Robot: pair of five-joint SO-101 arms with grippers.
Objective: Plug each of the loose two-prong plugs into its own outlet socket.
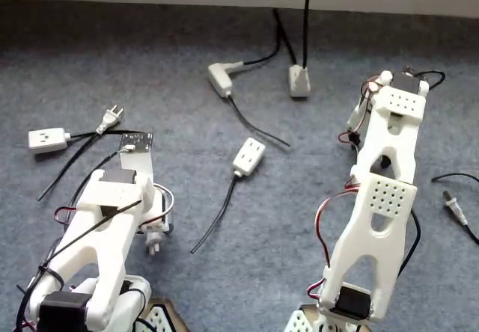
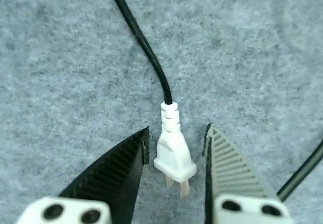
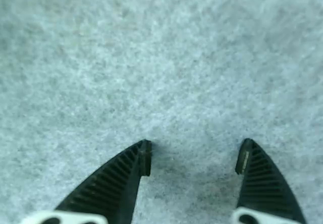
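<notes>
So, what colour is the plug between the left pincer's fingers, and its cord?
The plug is white, its cord black; the left wrist view shows it best.

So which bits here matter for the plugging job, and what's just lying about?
Job: plug between the open left tool; right-edge plug; left socket; centre socket.
Lying about: grey carpet; angled white fitting and white block at back, role unclear.

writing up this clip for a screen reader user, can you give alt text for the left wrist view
A white two-prong plug lies on grey carpet between the open jaws of the left gripper, with a gap on each side. Its black cord runs away from the gripper.
</notes>
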